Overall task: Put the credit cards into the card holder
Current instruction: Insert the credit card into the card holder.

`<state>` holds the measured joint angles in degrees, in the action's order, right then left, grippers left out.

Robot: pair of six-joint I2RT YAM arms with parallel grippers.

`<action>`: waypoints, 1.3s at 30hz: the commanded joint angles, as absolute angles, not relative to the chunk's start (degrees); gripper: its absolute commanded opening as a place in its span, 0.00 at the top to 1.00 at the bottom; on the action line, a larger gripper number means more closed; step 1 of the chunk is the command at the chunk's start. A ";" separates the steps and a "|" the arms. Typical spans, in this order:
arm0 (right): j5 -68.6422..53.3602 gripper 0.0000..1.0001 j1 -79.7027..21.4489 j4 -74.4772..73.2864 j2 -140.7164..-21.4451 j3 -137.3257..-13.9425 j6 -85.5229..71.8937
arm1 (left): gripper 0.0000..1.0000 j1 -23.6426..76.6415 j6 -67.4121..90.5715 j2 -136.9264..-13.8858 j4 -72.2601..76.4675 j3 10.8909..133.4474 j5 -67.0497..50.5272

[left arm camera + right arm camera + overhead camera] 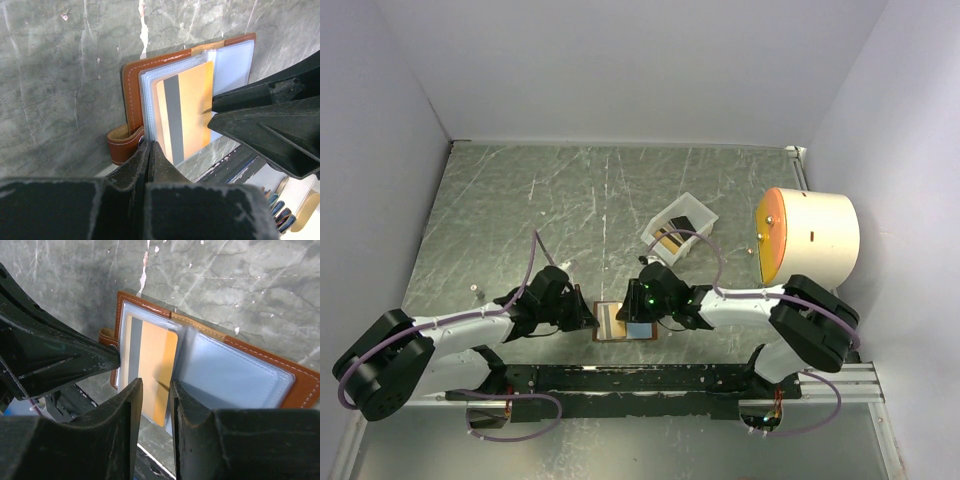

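No readable text, card marked with stripes
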<state>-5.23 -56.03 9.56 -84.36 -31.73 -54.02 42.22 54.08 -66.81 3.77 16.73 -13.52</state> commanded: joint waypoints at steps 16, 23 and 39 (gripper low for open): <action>-4.12 0.72 -57.25 3.37 -84.35 -35.95 -53.11 | 0.86 42.52 53.95 -60.48 -8.25 20.25 -6.40; -6.45 0.75 -57.27 4.72 -86.65 -36.52 -52.77 | 0.91 42.47 54.48 -61.38 -6.64 18.49 -7.37; -8.07 0.77 -57.48 7.53 -88.20 -37.43 -52.04 | 0.93 43.08 56.59 -64.60 1.58 14.91 -12.06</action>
